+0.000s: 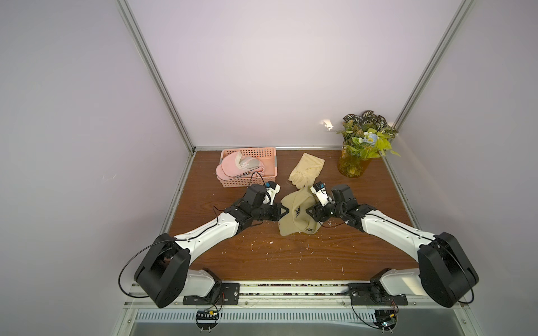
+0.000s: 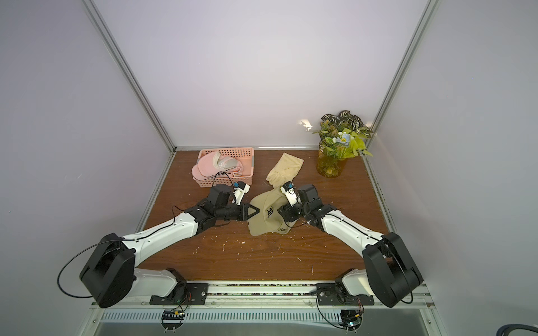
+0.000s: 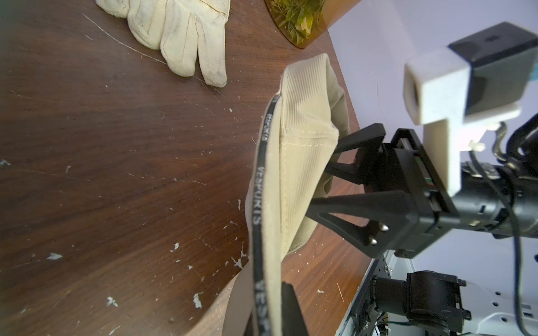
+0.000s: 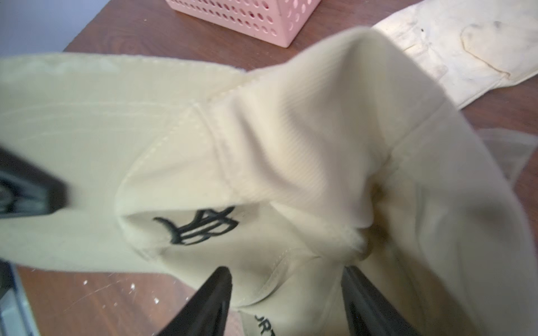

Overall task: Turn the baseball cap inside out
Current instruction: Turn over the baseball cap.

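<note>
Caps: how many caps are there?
2. One beige corduroy baseball cap is in the middle. One pink fabric cap lies in the pink plastic basket at the back. Another could hide beneath it.

2 caps [image 1: 294,218] [image 1: 231,168], 1 basket [image 1: 263,151], 1 glove [image 1: 307,168], 1 vase [image 1: 351,171].
</note>
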Motion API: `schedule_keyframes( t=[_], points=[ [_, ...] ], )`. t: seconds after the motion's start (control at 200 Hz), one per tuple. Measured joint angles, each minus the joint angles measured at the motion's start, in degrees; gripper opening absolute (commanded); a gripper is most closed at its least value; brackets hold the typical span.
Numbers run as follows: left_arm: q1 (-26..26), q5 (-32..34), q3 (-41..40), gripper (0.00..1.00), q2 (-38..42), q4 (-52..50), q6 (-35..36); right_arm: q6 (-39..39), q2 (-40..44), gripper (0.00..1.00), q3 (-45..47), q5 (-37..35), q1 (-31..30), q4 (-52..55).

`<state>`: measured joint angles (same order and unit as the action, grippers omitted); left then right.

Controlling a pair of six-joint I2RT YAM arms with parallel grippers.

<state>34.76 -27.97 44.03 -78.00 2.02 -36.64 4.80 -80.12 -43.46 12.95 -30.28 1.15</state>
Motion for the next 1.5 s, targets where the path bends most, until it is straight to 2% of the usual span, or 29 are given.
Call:
schedule_keyframes(
  t=[0.37,0.495,0.6,0.666,0.711,0.806,1.036,1.141,1.311,1.501],
  points=[
    [0.0,-0.4,0.8,0.0,-1.3,0.0,1.6,0.0,-6.0,0.72,0.0,-3.3,0.0,-6.9],
    [0.0,-0.5,0.9,0.0,-1.4,-0.1,2.1,-0.8,-7.4,0.71,0.0,-3.6,0.0,-9.6],
    [0.0,-0.5,0.9,0.0,-1.4,-0.1,2.5,-2.0,-8.8,0.63,0.0,-2.5,0.0,-10.9],
    [0.0,-0.5,1.1,0.0,-1.6,-0.2,2.6,-3.1,-9.6,0.48,0.0,-1.2,0.1,-11.3],
    [0.0,-0.5,1.2,0.0,-1.7,-0.3,2.7,-4.0,-10.0,0.32,-0.1,0.0,0.2,-11.4],
    [-0.1,0.1,1.2,0.0,-1.9,-0.5,2.8,-5.0,-10.8,0.17,-0.7,3.7,0.5,-10.6],
    [-3.1,1.4,1.2,0.0,-2.3,-1.9,2.9,-8.9,-12.2,0.06,-4.7,15.3,1.0,-2.3],
    [-5.7,1.0,1.2,0.0,-2.5,-2.8,3.6,-10.3,-12.1,0.05,-5.8,19.7,1.1,0.2],
    [-7.7,-1.1,1.0,0.0,-2.2,-3.3,5.9,-10.0,-9.1,0.02,-5.3,25.4,3.7,0.3],
    [-7.5,-5.2,0.8,0.0,-0.5,-0.9,8.4,-5.2,-4.3,0.04,-0.9,28.5,8.7,-4.1]
  ],
)
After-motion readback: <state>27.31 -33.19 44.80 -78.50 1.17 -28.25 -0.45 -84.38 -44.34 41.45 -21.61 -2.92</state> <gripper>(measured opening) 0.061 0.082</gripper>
